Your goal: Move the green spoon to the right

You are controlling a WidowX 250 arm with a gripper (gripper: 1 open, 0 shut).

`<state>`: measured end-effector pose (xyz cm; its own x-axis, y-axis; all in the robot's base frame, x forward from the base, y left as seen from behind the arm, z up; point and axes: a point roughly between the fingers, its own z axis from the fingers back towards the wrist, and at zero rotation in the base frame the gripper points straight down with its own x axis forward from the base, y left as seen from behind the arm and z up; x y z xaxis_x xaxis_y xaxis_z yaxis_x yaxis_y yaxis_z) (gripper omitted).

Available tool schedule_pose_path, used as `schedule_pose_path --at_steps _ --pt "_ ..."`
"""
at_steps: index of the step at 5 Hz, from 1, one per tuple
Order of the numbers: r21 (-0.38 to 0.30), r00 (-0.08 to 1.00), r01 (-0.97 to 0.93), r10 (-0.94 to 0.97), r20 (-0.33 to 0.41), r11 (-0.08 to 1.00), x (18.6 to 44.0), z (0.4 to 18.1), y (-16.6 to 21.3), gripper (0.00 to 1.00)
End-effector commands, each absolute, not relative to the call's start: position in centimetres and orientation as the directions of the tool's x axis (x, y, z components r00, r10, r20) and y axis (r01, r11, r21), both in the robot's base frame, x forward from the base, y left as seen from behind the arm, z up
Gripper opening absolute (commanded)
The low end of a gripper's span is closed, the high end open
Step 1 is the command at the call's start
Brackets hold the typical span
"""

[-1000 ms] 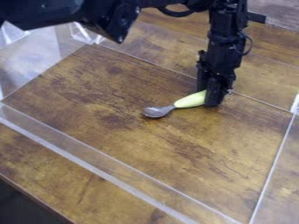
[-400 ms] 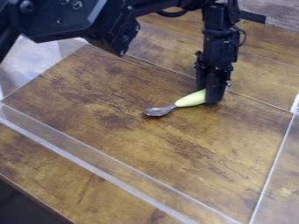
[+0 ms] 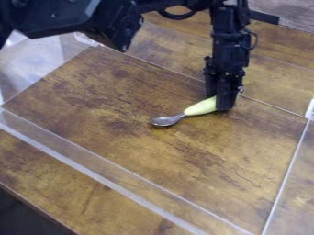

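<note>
One end of the green spoon [image 3: 194, 110], its handle, sits pinched in your gripper [image 3: 223, 99], bowl trailing down-left.

From where I stand I count one green spoon [image 3: 193, 109], with a single yellow-green handle and a single shiny metal bowl. One gripper [image 3: 223, 97] comes down onto it, on one dark robot arm [image 3: 229, 41]; a second bulky black part [image 3: 73, 18] crosses the top left, though I cannot tell whether it belongs to the same arm. There is one wooden table [image 3: 147, 138]. Clear plastic walls [image 3: 110, 188] fence the work area, and I can make out four of them, at the front, back, left and right.
</note>
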<state>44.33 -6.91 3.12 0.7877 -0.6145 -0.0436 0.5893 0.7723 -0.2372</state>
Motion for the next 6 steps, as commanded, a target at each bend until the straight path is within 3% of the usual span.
schedule_pose_path --at_steps 1,2,4,5,6 --pt "-0.216 0.772 0.624 -0.635 0.020 0.751 44.2 6.0 -8.0 1.00" --pt "-0.222 0.763 0.635 -0.646 0.025 0.740 44.1 6.1 -8.4 0.00" --pt "-0.240 0.796 0.593 -0.604 0.035 0.768 44.5 6.9 -9.7 0.00" --pt "-0.260 0.798 0.590 -0.602 0.043 0.764 44.1 7.4 -9.6 1.00" --pt "-0.280 0.804 0.581 -0.592 0.052 0.764 43.5 8.1 -9.3 1.00"
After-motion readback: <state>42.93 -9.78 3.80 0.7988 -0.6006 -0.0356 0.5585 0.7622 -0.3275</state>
